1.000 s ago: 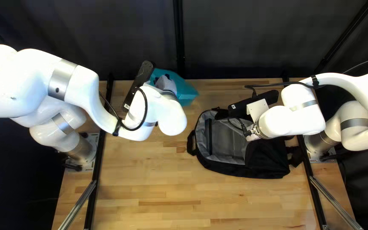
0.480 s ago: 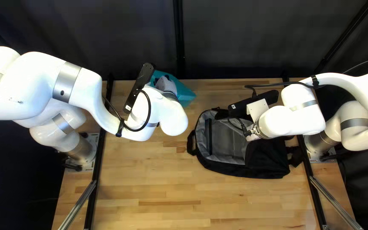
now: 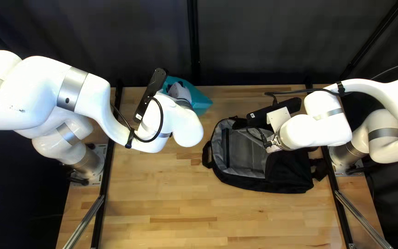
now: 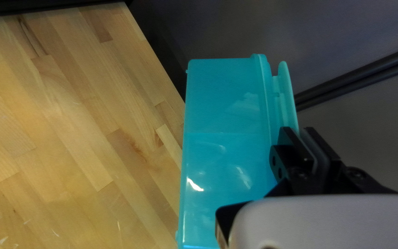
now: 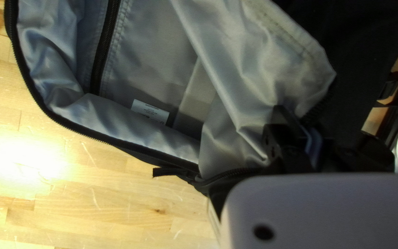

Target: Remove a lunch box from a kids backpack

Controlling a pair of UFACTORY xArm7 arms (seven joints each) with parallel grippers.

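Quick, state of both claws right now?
Left claw: closed, holding the teal lunch box by its rim side.
Right claw: closed, holding the edge of the backpack's flap.

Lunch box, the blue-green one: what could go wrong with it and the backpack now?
My left gripper pinches the lunch box at one side, so it might tilt or slip. It's by the table's far edge, so a dropped box could tumble off the back. My right gripper seems clamped on the backpack, so moving it might drag the backpack.
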